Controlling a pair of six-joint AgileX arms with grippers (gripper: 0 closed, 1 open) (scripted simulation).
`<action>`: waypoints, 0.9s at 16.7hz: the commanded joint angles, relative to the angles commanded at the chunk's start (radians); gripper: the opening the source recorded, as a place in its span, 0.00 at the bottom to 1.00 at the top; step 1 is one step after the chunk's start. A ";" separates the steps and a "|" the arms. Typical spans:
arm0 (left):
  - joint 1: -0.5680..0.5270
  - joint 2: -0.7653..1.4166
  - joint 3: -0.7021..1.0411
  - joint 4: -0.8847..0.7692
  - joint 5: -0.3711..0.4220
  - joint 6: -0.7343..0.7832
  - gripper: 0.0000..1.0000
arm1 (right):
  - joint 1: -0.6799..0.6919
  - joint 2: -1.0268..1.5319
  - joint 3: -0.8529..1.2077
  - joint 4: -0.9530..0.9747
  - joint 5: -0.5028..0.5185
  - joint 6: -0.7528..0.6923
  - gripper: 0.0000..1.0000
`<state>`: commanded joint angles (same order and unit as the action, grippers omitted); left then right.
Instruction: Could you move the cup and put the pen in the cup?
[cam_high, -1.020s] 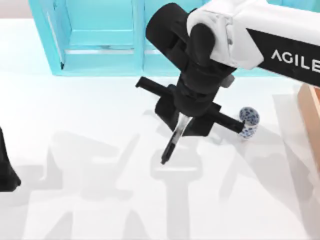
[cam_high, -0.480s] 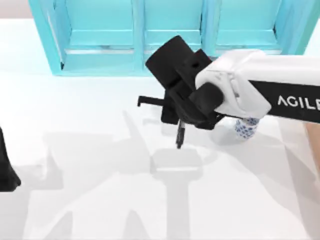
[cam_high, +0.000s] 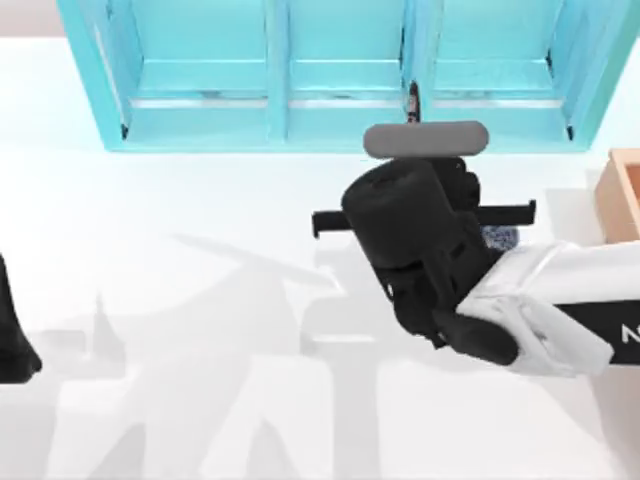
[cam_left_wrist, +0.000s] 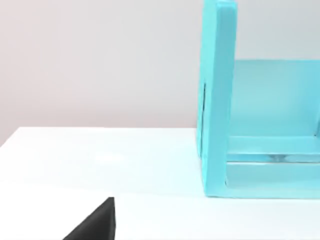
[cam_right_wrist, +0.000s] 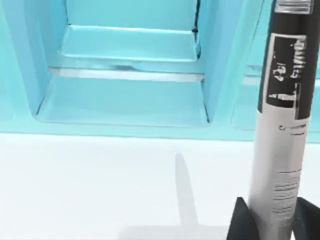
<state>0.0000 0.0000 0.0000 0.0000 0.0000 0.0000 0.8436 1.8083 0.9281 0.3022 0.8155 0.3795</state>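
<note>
the right gripper (cam_right_wrist: 270, 217) is closed on the pen (cam_right_wrist: 282, 115). in the right wrist view two dark fingers (cam_right_wrist: 240, 220) press on the grey-white barrel from both sides, and the pen rises upright between them, with black printing on its middle band and a dark part further up. in the top view the same gripper (cam_high: 400, 240) sits under the black wrist of the right arm (cam_high: 530, 315), right of the table's middle and just in front of the shelf; of the pen itself i can make out only the dark tip there, above the grey bar.

there is one cup (cam_high: 499, 238), white with blue pattern. only a small piece of it looks out just to the right of the black wrist, standing on the white table (cam_high: 180, 250). if the pen is exactly over the cup, i cannot tell.

behind the gripper stands one turquoise shelf unit (cam_high: 280, 70) along the far edge of the table; three open compartments can be counted in the top view. a grey rounded bar (cam_high: 425, 140) lies in front of its bottom edge, above the wrist. at the right edge of the table there is one orange-brown box corner (cam_high: 622, 195).

the left arm (cam_high: 15, 335) is parked at the left edge of the table. its wrist view shows a black tip (cam_left_wrist: 95, 225), and whether the left gripper is open or closed i cannot tell.
</note>
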 joint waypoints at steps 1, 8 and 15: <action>0.000 0.000 0.000 0.000 0.000 0.000 1.00 | 0.008 -0.023 -0.050 0.089 0.050 -0.054 0.00; 0.000 0.000 0.000 0.000 0.000 0.000 1.00 | 0.052 -0.191 -0.285 0.531 0.301 -0.331 0.00; 0.000 0.000 0.000 0.000 0.000 0.000 1.00 | 0.067 -0.264 -0.334 0.680 0.368 -0.403 0.00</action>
<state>0.0000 0.0000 0.0000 0.0000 0.0000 0.0000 0.9101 1.5440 0.5944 0.9827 1.1840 -0.0231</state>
